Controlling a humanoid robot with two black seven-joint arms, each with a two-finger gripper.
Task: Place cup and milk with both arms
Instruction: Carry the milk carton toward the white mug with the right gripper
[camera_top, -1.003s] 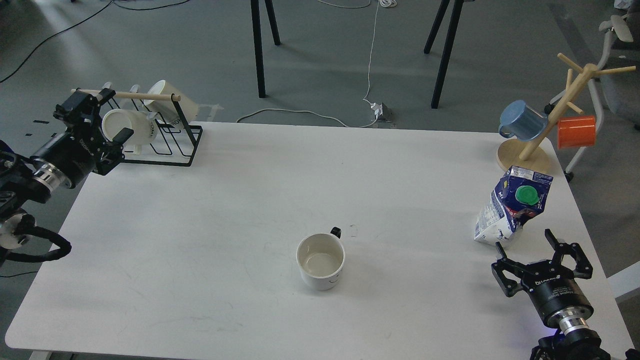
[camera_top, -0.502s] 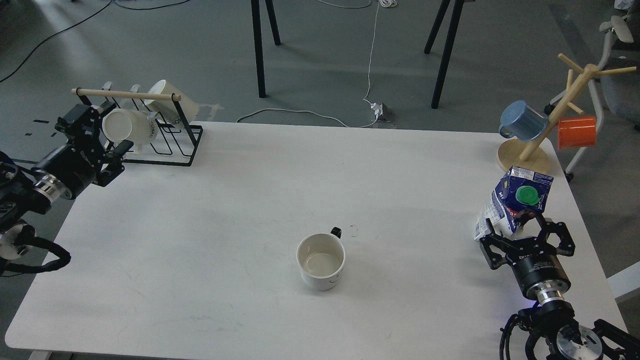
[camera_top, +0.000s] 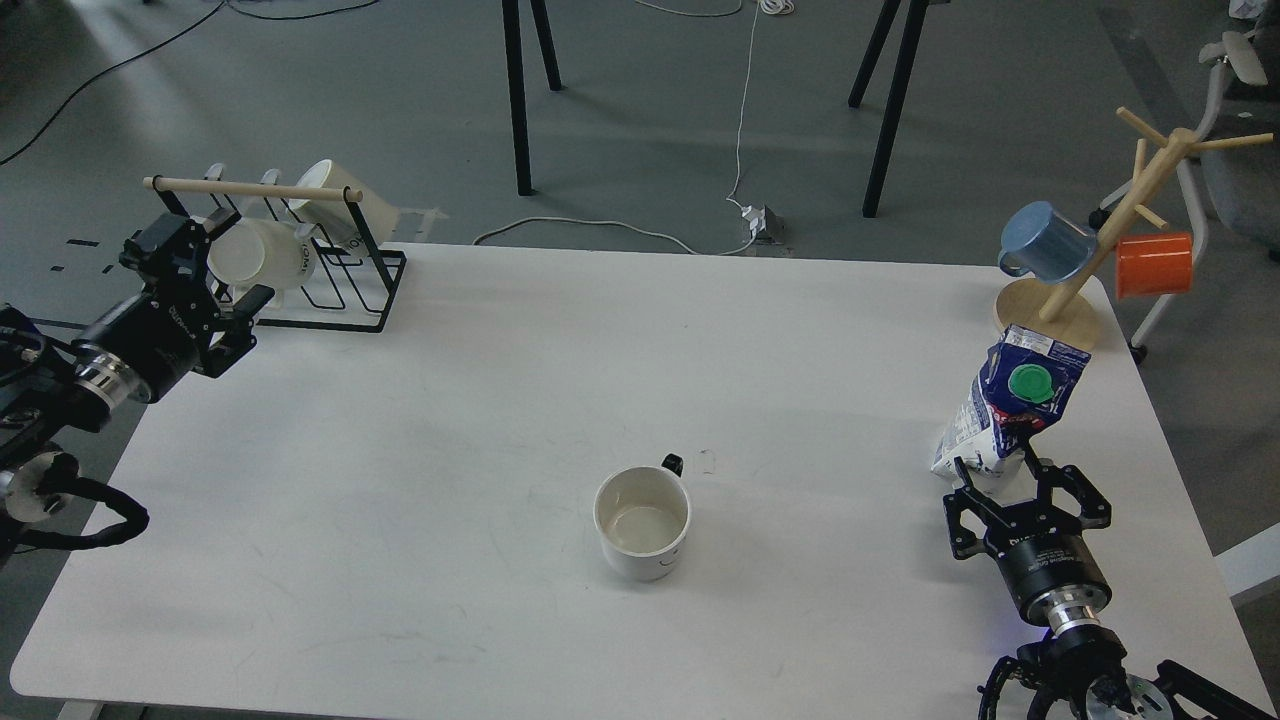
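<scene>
A blue and white milk carton with a green cap stands upright near the table's right edge. My right gripper is open, its fingers on either side of the carton's base. A white mug stands upright at the table's middle front, apart from both arms. My left gripper is open at the far left, right next to a white cup lying on its side in the black wire rack.
A second white cup lies in the rack under a wooden bar. A wooden mug tree at the back right holds a blue cup and an orange cup. The carton stands close to the tree's base.
My right gripper has moved forward until its fingers flank the carton's base; the carton has shifted left. My left gripper has barely moved.
</scene>
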